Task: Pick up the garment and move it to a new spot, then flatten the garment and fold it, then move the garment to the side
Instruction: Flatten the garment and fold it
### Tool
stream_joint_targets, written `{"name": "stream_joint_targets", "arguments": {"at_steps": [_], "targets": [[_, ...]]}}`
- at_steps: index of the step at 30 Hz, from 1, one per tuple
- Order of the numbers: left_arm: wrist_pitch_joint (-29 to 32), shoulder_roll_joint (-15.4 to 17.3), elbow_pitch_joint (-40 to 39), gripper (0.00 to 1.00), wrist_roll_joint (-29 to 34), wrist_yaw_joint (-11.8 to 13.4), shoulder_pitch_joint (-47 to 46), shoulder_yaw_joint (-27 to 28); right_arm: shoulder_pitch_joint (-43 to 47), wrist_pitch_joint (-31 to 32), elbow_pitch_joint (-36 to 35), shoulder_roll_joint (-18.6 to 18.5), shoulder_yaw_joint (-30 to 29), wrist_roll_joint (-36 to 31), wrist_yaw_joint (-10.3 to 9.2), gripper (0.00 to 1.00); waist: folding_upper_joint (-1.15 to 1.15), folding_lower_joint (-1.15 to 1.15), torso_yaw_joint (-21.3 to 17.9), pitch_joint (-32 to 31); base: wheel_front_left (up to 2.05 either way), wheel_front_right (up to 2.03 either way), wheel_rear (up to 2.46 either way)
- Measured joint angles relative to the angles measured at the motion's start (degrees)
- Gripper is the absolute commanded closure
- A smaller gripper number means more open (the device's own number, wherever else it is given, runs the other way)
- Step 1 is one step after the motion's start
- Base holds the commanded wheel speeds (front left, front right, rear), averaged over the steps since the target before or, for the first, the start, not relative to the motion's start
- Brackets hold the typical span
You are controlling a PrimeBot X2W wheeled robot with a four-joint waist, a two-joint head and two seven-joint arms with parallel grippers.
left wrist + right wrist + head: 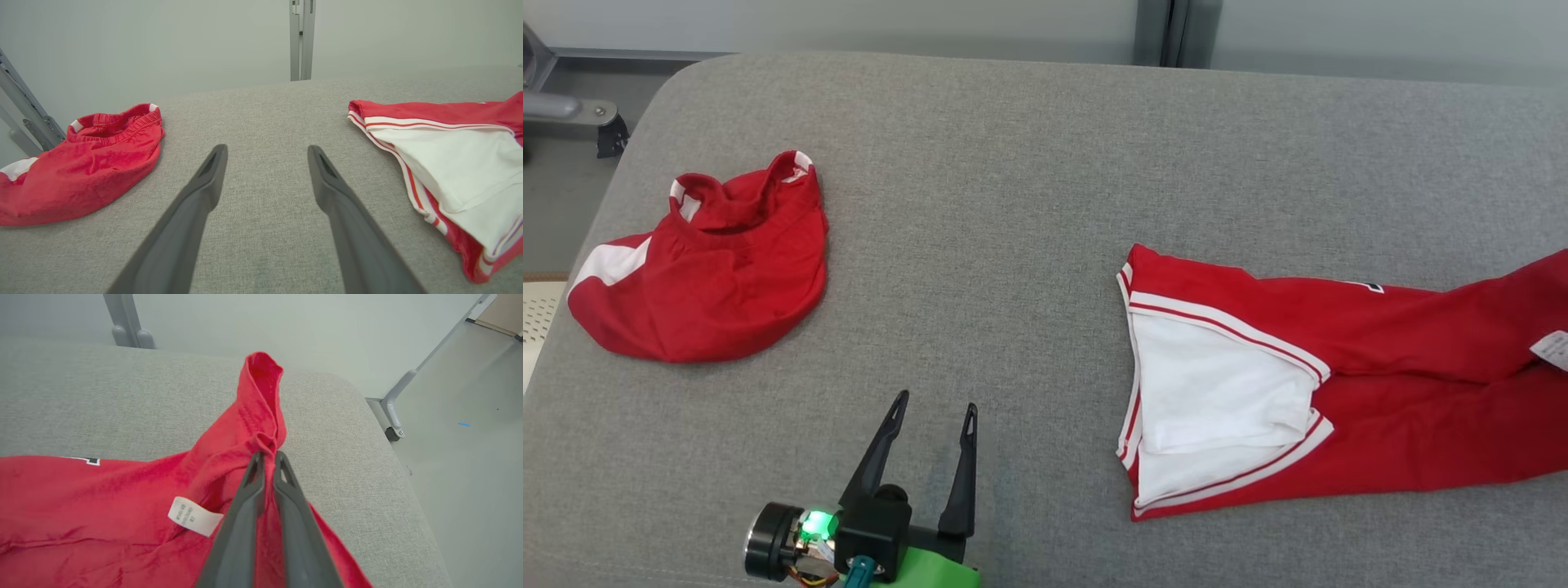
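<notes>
Red garment (pixel 1421 351), long axis side to side, white-lined opening (pixel 1217 392) leftward.

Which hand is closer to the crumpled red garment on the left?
Left. The left hand sits open to the right of the crumpled red garment, not touching it. The right hand is far away, clamped on the other red garment.
</notes>
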Motion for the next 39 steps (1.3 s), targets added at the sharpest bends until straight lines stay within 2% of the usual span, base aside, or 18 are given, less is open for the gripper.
{"name": "stream_joint_targets", "arguments": {"at_steps": [8,15,19,25,34,35,36,37,39], "targets": [[0.0,-0.3,1.3,0.0,-0.5,-0.3,-0.2,-1.3,0.5,4.2,-11.3,7.4,5.8,-1.7,0.0,1.0,0.0,0.0,2.3,-0.7,0.0,0.0,0.0],[0.0,-0.5,2.1,0.0,-1.4,-0.2,-0.3,-2.5,1.4,4.6,-14.7,12.9,12.2,-2.6,0.0,1.0,0.0,0.0,5.7,-1.5,0.0,0.0,0.0],[0.0,-0.5,2.4,0.0,-1.5,0.0,-0.3,-2.6,2.1,3.5,-13.9,14.9,17.1,-2.7,-0.01,1.0,0.0,0.0,7.4,-1.9,0.0,0.0,0.0],[0.0,-0.5,2.7,0.0,-1.7,0.1,-0.3,-3.0,2.7,1.0,-8.6,16.9,23.9,-2.6,-0.01,1.0,0.0,0.0,9.2,-2.6,0.0,0.0,0.0],[0.0,-0.5,3.0,0.0,-2.1,0.2,-0.3,-3.1,0.6,-1.6,-2.5,18.0,28.6,-2.5,-0.01,1.0,0.0,0.0,9.9,-2.3,0.0,0.0,0.0],[0.0,-0.5,3.0,0.0,-2.1,0.2,-0.3,-3.1,0.3,-1.7,-2.1,18.1,29.2,-2.3,-0.01,0.91,0.0,0.0,9.9,-2.3,0.0,0.0,0.0],[0.0,-0.5,3.0,0.0,-2.1,0.3,-0.3,-3.1,0.2,-1.9,-1.9,18.1,29.7,-2.0,-0.01,0.49,0.0,0.0,9.8,-2.2,0.0,0.0,0.0],[0.0,-0.5,3.0,0.0,-2.2,0.3,-0.3,-3.1,0.0,-2.2,-1.8,18.2,30.3,-1.8,-0.01,0.0,0.0,0.0,9.7,-2.2,0.0,0.0,0.0],[0.0,-0.5,3.0,0.0,-2.4,0.3,-0.3,-3.0,-0.6,-3.2,-2.2,18.3,31.6,-0.9,-0.01,0.0,0.0,0.0,9.3,-2.2,0.0,0.0,0.0]]}}
